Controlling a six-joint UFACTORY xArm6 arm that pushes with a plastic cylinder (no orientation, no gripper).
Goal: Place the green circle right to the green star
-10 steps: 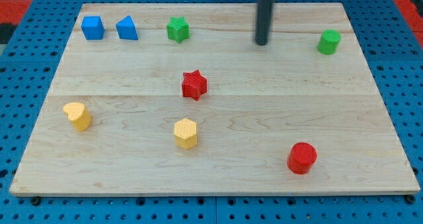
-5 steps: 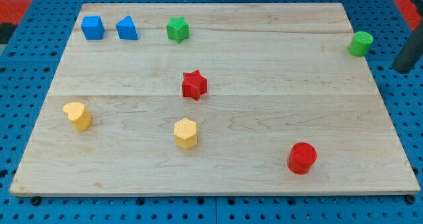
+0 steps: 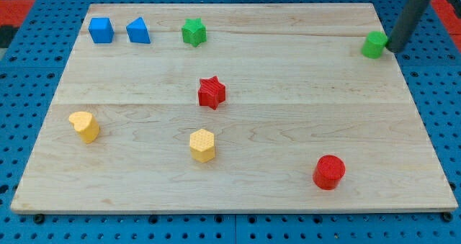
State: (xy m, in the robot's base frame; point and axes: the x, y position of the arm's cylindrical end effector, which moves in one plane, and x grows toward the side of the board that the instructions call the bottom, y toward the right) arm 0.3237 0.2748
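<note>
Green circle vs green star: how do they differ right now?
The green circle is a round cylinder; the green star has points. The circle sits at the board's right edge, the star top-centre left near the blue blocks. My tip is right beside the circle, on the view's right; nothing is near the star. Both are green and sit flat on the board.

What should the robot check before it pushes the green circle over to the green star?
1. My tip sits on the view's right of the green circle, close against it: ok.
2. Contact between tip and circle: cannot tell.
3. Green circle is fully on the board: ok, but it is near the right edge.
4. Path leftward to the green star has no blocks in it: ok.
5. Red star lies below that path: ok.
6. Green circle is right beside the green star: not ok, far apart.
</note>
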